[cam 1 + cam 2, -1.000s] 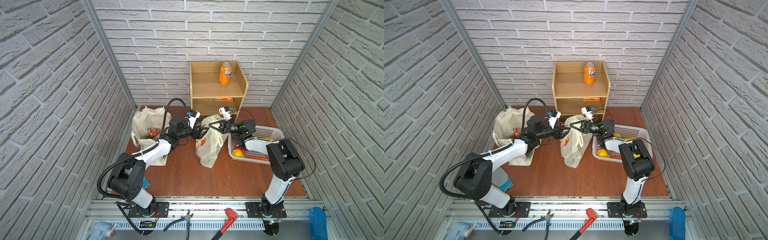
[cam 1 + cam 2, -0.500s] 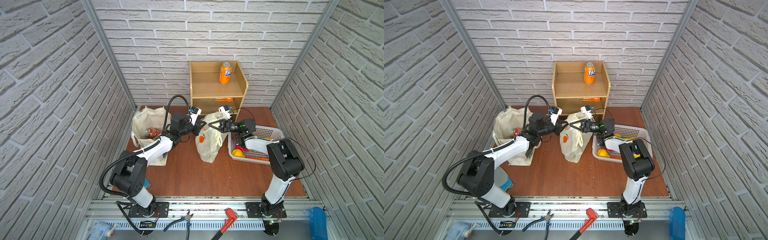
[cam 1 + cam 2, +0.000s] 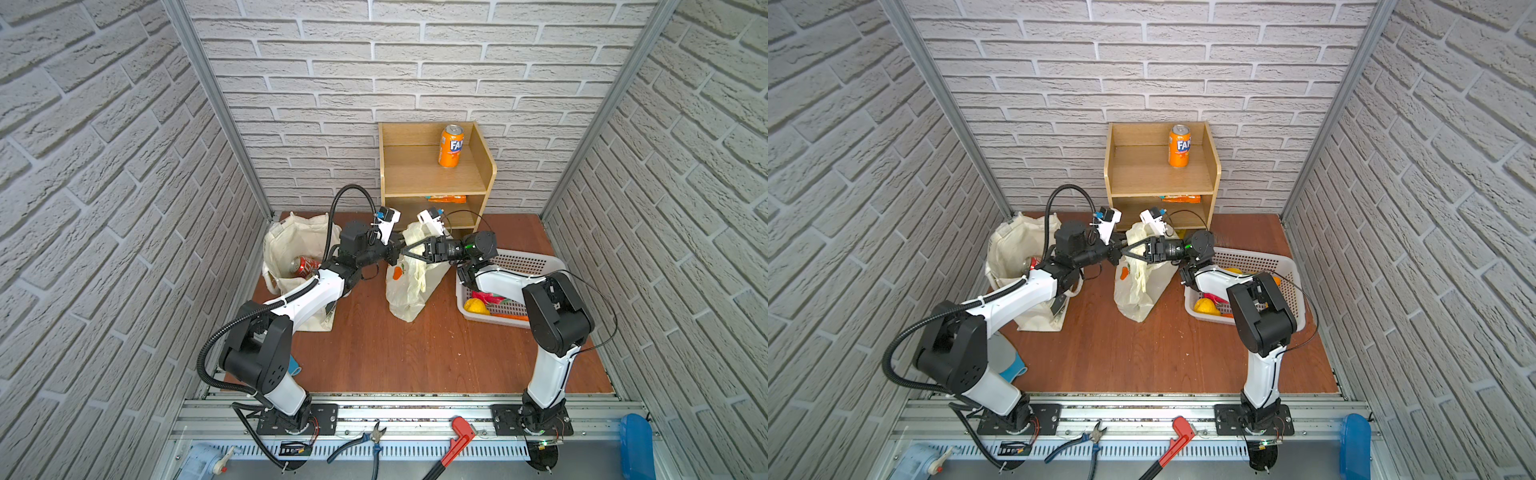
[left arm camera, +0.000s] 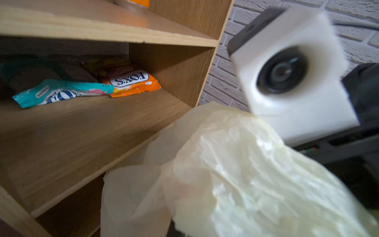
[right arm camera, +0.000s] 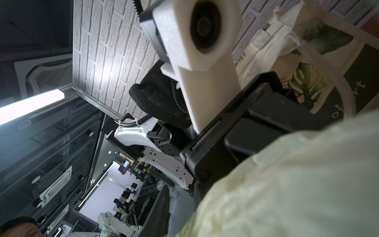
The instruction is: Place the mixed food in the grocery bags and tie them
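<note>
left end effector (image 3: 394,254) clamped on plastic bag (image 3: 409,291); right end effector (image 3: 405,252) touches it.

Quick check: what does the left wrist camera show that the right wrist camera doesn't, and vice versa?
Left wrist only: the wooden shelf, with a teal packet and an orange packet on its lower board. Right wrist only: the leaf-printed canvas tote and the left arm. Both: the pale-yellow plastic bag close up, plus the opposite arm's wrist camera.
</note>
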Available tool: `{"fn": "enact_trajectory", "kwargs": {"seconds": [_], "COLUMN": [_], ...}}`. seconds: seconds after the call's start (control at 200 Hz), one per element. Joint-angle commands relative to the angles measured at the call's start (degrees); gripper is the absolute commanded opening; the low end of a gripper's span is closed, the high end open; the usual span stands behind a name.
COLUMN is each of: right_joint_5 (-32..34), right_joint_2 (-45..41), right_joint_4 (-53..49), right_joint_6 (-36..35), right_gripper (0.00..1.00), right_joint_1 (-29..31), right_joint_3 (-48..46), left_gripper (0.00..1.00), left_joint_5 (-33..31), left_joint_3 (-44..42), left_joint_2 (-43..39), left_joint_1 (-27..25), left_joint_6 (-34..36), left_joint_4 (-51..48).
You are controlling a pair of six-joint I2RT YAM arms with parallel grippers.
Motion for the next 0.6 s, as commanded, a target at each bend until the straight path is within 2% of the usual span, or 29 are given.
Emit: {"fn": "enact_trajectory", "kwargs": {"seconds": [0.0,0.07,0.225,0.435,0.595], "right_joint_5": [-0.24,0.09,0.96,1.18,1.04], "right_joint_2": [-0.04,-0.28,-1.13,-1.2,-1.19], "right_joint_4": [3.01,3.01,3.01,3.01,3.01], "right_joint_6": [0.23,0.73,1.16,0.86,0.46], "right_gripper": [0.39,0.45,0.51,0.52,0.53], "right_joint_1": [-0.07,-0.44,-2.06,-3.93,-5.26], "right_joint_3": [1.45,1.26,-1.04,-3.74,-4.68], "left_gripper": [0.0,0.0,0.0,0.0,0.0], "left_joint_5": [0.22,-0.88,-2.65,-6.4,-6.6], "left_joint_3": [-2.85,-3.72,-4.64,-6.36,-6.93], "left_joint_2": [-2.89,-3.65,-4.83,-7.12,-8.25], "left_joint_1": [-0.39,-0.27,-0.1,0.07,0.46], "left_joint_6": [-0.23,0.05,0.83,1.94,2.46], "left_joint_4": [3.35,3.41,3.72,4.47,4.27]}}
